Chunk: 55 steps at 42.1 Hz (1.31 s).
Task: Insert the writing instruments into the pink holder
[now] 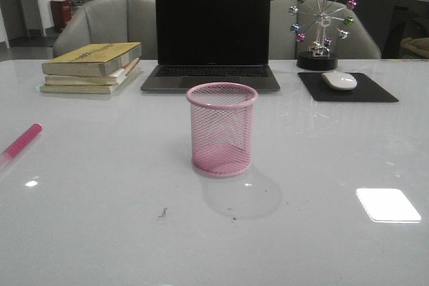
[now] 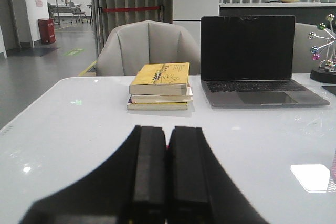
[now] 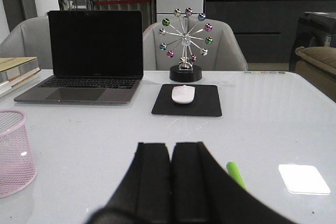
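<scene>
The pink holder [image 1: 222,129], a wire-mesh cup, stands upright mid-table with nothing inside; it also shows at the side of the right wrist view [image 3: 12,150]. The magenta marker [image 1: 20,142] lies flat at the table's left edge in the front view. Only the right wrist view shows the lime green marker [image 3: 236,174], flat on the table, partly hidden behind a finger. My right gripper [image 3: 171,145] is shut and empty, well above the table. Well above the table, my left gripper [image 2: 168,128] is shut with nothing in it. Neither gripper shows in the front view.
An open laptop [image 1: 212,31] stands behind the holder. A stack of books [image 1: 91,66] lies at the back left. A white mouse [image 1: 339,80] on a black pad [image 1: 375,92] and a ball-wheel ornament [image 1: 320,25] are at the back right. Grey chairs stand beyond the table.
</scene>
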Available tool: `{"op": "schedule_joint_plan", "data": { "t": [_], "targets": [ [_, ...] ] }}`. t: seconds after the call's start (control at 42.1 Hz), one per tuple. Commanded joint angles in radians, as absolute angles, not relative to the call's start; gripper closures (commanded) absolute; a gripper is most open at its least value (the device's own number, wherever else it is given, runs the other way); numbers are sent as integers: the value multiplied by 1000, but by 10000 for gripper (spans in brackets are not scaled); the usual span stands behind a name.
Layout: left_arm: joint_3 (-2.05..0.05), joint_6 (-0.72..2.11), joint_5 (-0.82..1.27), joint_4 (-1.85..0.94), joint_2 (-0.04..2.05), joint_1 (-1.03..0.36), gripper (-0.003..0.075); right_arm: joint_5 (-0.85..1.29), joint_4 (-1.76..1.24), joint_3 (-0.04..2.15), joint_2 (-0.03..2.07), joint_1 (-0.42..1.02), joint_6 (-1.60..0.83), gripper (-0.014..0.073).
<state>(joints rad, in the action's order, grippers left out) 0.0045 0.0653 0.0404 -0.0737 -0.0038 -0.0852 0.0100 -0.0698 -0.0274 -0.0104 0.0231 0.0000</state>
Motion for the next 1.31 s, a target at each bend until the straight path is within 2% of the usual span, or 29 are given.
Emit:
{"op": "schedule_joint_plan", "data": {
  "t": [0.0, 0.309, 0.523, 0.666, 0.927, 1.284],
  "targets": [
    [10, 65, -52, -78, -22, -91, 629, -85, -75, -23, -30, 16, 0, 536],
    [-61, 65, -82, -103, -22, -93, 629, -107, -74, 45, -30, 16, 0, 536],
    [-307, 65, 143, -110, -20, -93, 629, 73, -47, 316, -8, 16, -17, 536],
    [-479, 65, 222, -111, 12, -93, 629, 196, 0, 501, 76, 16, -18, 536],
    [-711, 65, 399, -139, 230, -93, 629, 402, 9, 728, 289, 16, -18, 536],
    [-737, 65, 622, -143, 496, -93, 629, 674, 0, 712, 481, 16, -17, 536]
  ]
}}
